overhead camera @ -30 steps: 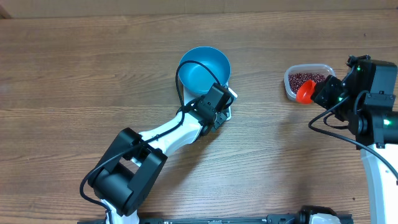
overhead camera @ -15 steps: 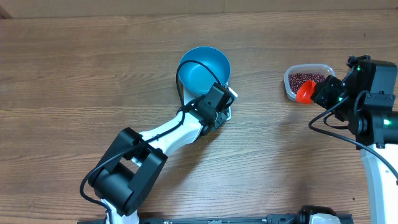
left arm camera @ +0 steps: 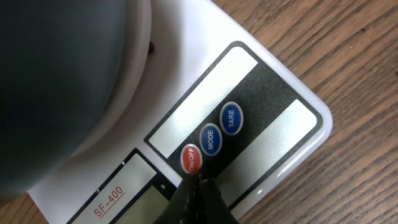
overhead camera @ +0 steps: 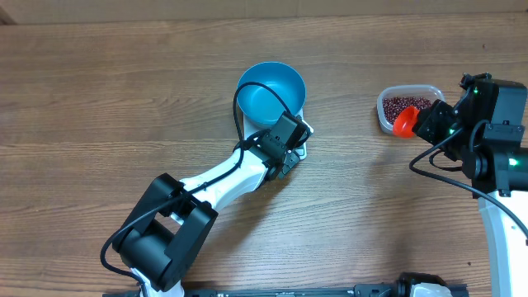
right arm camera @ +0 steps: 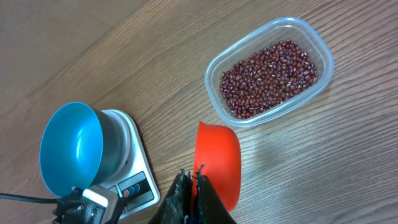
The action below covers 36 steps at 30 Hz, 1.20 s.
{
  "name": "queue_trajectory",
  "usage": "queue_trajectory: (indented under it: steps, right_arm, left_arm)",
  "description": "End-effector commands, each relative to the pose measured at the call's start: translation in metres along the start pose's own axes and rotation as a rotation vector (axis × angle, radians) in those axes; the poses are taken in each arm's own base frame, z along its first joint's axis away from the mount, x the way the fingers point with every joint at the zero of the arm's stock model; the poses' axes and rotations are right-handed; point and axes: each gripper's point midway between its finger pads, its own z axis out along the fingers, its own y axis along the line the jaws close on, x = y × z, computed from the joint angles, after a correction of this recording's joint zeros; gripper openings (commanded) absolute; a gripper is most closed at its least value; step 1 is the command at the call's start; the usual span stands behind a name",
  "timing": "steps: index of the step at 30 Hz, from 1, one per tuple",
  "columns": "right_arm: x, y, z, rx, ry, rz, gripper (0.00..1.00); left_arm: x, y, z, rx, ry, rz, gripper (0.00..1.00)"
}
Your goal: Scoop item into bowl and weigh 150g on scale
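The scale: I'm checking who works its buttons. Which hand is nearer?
Left. The left hand is over the scale, its tip at the ON/OFF button; the right hand holds an orange scoop beside the tub of beans.

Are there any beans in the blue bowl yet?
No, the round blue bowl shows only bare blue inside; the dark red beans lie in the clear plastic tub.

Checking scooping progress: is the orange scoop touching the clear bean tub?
Apart. Right wrist view shows bare wood between the orange scoop and the tub.
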Motion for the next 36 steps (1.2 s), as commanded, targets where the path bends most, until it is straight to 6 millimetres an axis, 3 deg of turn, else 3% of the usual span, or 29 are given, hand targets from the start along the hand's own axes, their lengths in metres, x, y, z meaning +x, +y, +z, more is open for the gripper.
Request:
queue_trajectory:
  steps: [1,13,22,36]
  right_arm:
    - [-0.011,0.006,-0.007,-0.019,-0.034,-0.007,0.04]
    - [-0.012,0.007,-0.007,-0.021,-0.038,-0.008,0.03]
    - [-0.012,0.007,-0.007,-0.021,-0.038,-0.008,0.04]
    - [-0.012,0.007,-0.007,-0.022,-0.041,-0.009,0.04]
  left_arm:
    - [-0.005,0.0,-0.009,-0.004,-0.024,-0.014,0.04]
    - [-0.017,0.004,-0.008,-0.016,-0.073,-0.027,0.04]
    - [-0.007,0.014,0.002,-0.026,-0.041,-0.048,0.04]
    - [-0.007,0.006,0.003,0.016,-0.041,-0.045,0.04]
